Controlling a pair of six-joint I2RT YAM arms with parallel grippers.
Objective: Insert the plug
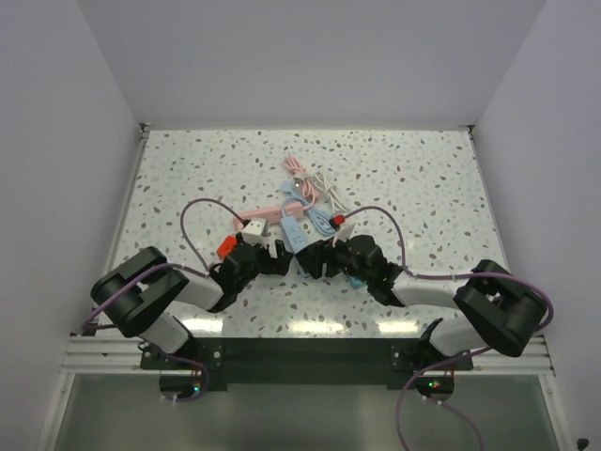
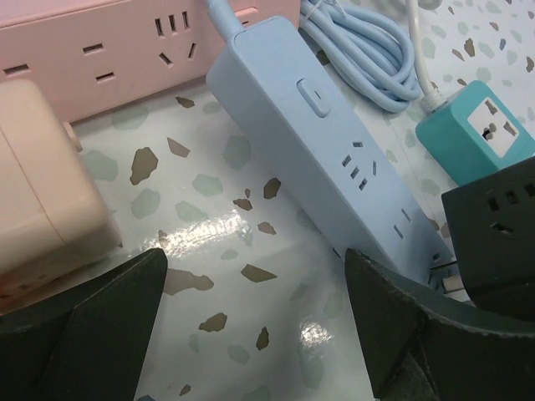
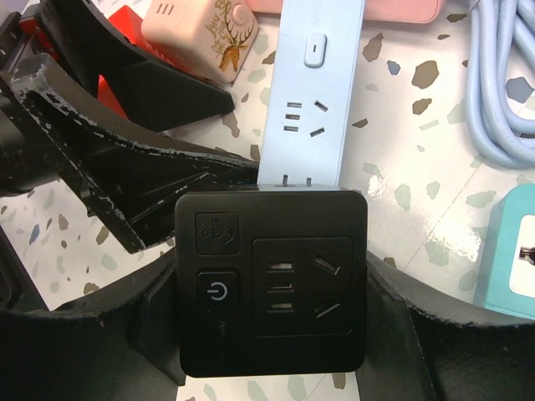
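The black plug (image 3: 272, 251) is gripped by its sides in the right claw (image 3: 276, 292), the jaws narrowed onto it. Its socket face is turned upward, and it is set over the near end of the blue power strip (image 3: 311, 92), whose long axis is aimed at the far edge of the table (image 1: 423, 178). Whether the pins are seated cannot be told. The left claw (image 2: 255, 276) is held wide, low over the table just beside the strip. Both arms are folded low and angled inward toward the table's middle. One pink strip (image 2: 100, 42), one beige cube (image 2: 42, 192), one teal adapter (image 2: 476, 134) and one coiled blue cable (image 2: 359, 50) are counted beyond.
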